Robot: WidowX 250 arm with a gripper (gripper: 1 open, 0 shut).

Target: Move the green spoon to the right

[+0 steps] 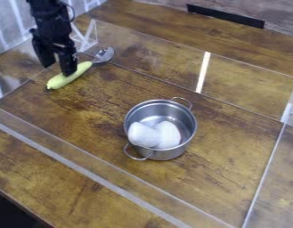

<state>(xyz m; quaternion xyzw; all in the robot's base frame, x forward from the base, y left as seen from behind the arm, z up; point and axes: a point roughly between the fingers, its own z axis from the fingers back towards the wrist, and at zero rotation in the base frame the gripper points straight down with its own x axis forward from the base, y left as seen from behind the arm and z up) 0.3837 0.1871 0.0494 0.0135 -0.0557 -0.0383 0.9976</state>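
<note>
The green spoon lies on the wooden table at the far left, its yellow-green handle pointing toward the front left and its silver bowl toward the back right. My gripper hangs just above the handle's middle. It is open, with one black finger on each side of the handle, and nothing is held. The arm hides part of the handle.
A steel pot with something white inside stands at the table's middle. Clear acrylic walls fence the work area at the back, right and front. Bare wood lies between the spoon and the pot.
</note>
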